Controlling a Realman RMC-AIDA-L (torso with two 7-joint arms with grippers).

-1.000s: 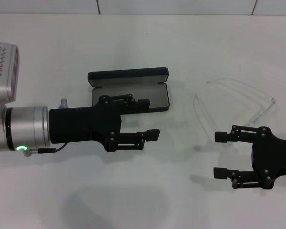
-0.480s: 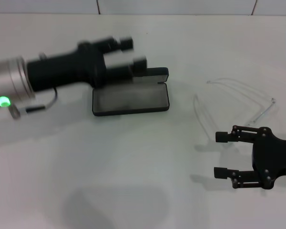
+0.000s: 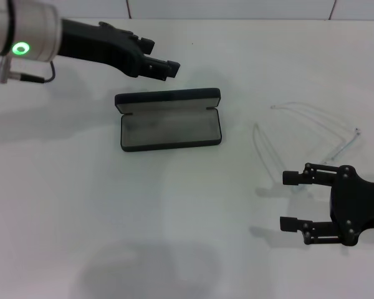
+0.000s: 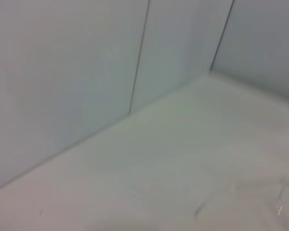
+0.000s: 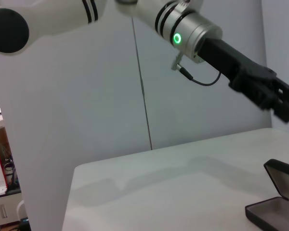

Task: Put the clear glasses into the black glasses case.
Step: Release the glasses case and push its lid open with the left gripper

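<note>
Up and back toward the surface's far-left corner went the empty left tool, its opening hard to tell, leaving the black glasses case open, while the right tool, open and empty, waits near the clear glasses, likely light, slippery, best pinched at 1 arm.

The left claw, a second ago held low over the surface in front of the open case and partly covering it, has been lifted and swung back. It is now seen raised beyond the lid's far edge, off toward the left. The case interior, earlier hidden in part by the arm, is thereby left fully exposed.
</note>
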